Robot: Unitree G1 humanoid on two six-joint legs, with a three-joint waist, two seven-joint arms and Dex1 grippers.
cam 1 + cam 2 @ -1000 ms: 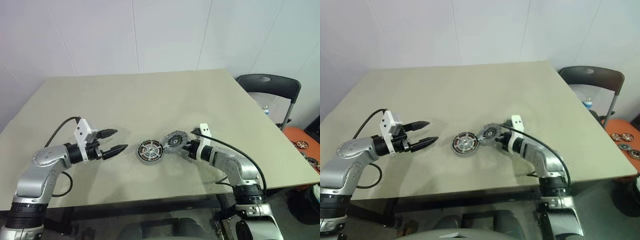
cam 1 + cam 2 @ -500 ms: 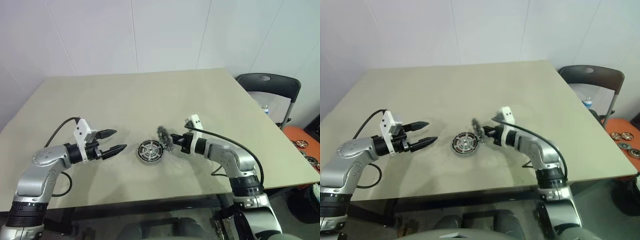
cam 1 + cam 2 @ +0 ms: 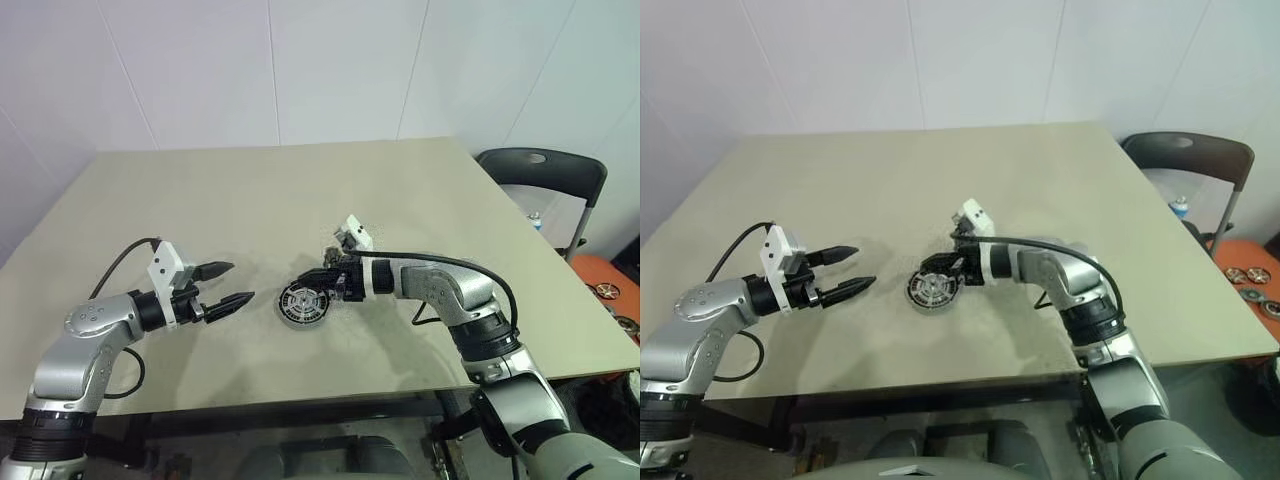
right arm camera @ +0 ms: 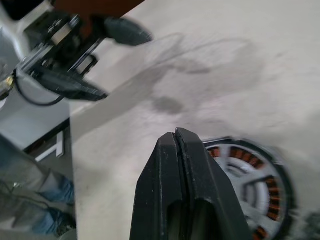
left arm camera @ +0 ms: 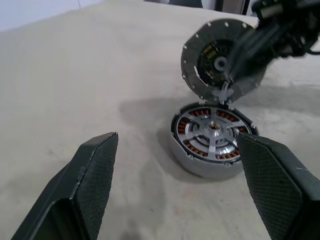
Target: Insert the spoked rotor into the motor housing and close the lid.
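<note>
The spoked rotor [image 5: 214,134] already sat inside the motor housing [image 5: 212,145] on the tabletop [image 3: 300,190], so only the closing was left. The right hand [image 3: 322,277], closed on nothing, was just above the housing, in front of the lid standing up at its edge. The left hand [image 3: 228,284] waited nearby with fingers apart, holding nothing.

You get bright, even light from overhead on the pale surface [image 3: 300,190], with no glare. Soft shadows lie beneath both arms and beside the motor housing [image 5: 212,140], whose copper windings read sharply. Seen from the right wrist, the housing is smeared by blur, but the right hand [image 4: 176,137] close up looks sharp.
</note>
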